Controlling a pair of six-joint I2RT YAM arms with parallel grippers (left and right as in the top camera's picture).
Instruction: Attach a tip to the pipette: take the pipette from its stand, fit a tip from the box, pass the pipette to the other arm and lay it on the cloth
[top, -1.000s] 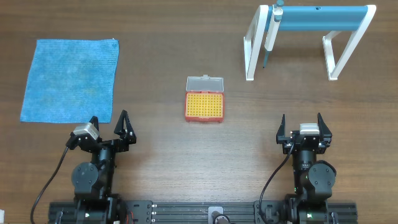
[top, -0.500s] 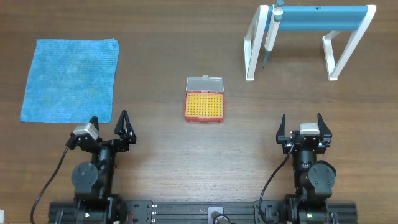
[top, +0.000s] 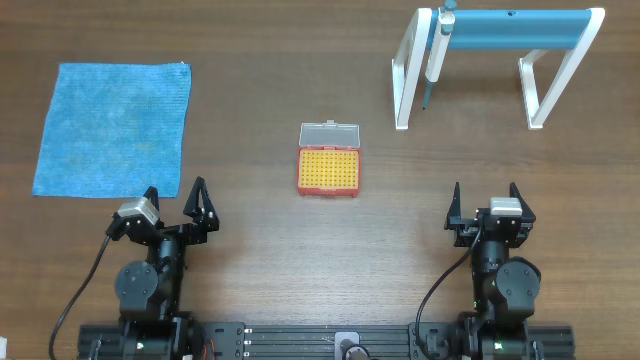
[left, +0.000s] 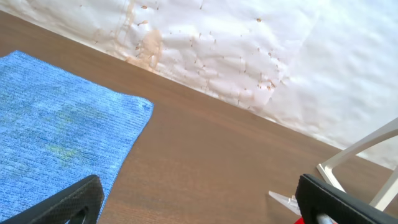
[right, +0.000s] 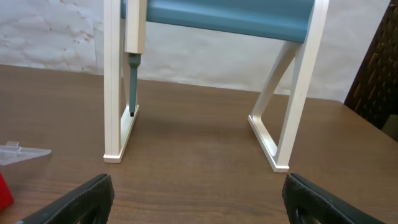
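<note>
An open red tip box (top: 328, 172) at mid-table holds rows of yellow tips, its clear lid (top: 329, 133) folded back. The pipette (top: 437, 55) hangs on the left end of its stand (top: 515, 30), far right. The blue cloth (top: 112, 130) lies far left. The left gripper (top: 174, 188) and right gripper (top: 485, 188) are spread wide near their bases. The right wrist has shifted slightly rightward.
</note>
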